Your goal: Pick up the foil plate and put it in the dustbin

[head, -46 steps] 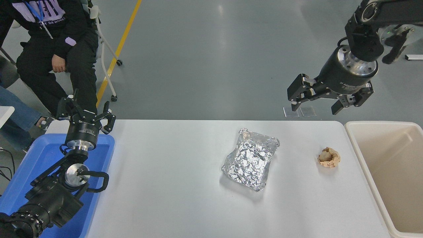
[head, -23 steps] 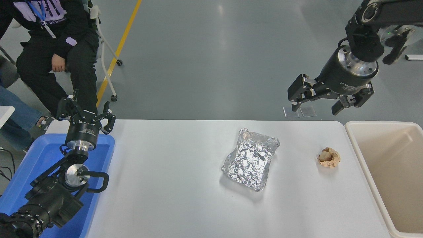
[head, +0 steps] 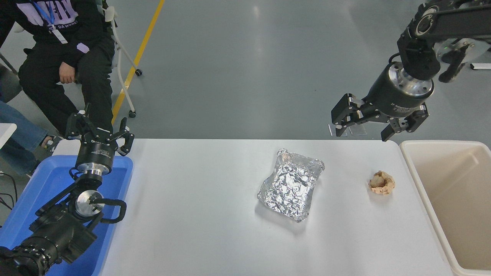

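Since a second ago my right hand (head: 362, 132) has drifted slightly left and lower, and it now hangs over the bench's (head: 199, 214) far edge with its fingers spread wide and nothing between them. Nothing else has shifted. I see the foil plate (head: 290, 185) lying flat on the bench, right of centre, tilted a little, well apart from the right hand and untouched. To its right sits a small tan crumpled paper lump (head: 382, 182), and beyond that the beige dustbin (head: 422, 199) stands against the bench's right end, its inside bare as far as I can see. My left hand (head: 99, 132) is parked at the lower left above the blue tub (head: 46, 180), fingers open and holding nothing. A person (head: 61, 57) in dark clothes sits at the far left.
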Action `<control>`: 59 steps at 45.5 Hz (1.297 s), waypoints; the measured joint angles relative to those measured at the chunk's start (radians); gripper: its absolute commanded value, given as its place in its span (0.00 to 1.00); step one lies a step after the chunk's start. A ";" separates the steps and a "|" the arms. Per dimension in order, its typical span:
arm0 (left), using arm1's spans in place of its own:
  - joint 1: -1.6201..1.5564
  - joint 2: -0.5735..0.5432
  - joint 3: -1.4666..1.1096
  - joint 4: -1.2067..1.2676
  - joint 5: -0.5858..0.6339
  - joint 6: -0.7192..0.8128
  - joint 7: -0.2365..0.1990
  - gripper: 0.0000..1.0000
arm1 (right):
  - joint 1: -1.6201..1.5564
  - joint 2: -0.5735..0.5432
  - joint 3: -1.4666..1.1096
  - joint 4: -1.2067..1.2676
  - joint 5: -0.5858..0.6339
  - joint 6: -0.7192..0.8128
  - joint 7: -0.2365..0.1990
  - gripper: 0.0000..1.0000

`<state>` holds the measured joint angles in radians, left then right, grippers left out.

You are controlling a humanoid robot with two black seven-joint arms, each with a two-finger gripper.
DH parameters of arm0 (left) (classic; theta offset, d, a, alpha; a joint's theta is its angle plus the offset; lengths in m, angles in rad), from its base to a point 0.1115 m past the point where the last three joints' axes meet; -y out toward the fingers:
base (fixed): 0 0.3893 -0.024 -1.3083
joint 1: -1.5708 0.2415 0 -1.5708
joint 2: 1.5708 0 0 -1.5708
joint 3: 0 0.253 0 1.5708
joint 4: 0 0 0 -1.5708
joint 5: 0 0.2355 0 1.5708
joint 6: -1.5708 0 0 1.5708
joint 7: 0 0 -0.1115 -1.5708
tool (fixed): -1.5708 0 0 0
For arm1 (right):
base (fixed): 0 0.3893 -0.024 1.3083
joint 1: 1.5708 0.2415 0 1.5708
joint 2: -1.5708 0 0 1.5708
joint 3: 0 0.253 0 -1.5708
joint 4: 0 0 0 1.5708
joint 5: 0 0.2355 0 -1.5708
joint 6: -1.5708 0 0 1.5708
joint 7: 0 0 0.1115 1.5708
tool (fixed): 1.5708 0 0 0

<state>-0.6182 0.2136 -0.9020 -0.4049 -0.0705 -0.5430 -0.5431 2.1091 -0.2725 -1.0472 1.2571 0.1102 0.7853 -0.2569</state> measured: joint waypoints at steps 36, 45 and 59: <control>-0.001 0.000 0.000 0.000 0.001 0.000 0.000 0.99 | -0.586 0.211 0.101 -0.172 0.118 -0.653 -0.001 1.00; -0.001 0.000 0.000 0.000 0.000 0.000 0.000 0.99 | -0.706 0.249 0.114 -0.282 0.152 -0.709 -0.003 0.99; -0.001 0.000 0.000 0.000 0.000 0.000 0.000 0.99 | -0.803 0.267 0.158 -0.402 0.147 -0.737 -0.002 0.91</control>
<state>-0.6196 0.2134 -0.9020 -0.4049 -0.0705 -0.5432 -0.5430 1.3060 -0.0055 -0.8890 0.8550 0.2577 0.0480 -0.2590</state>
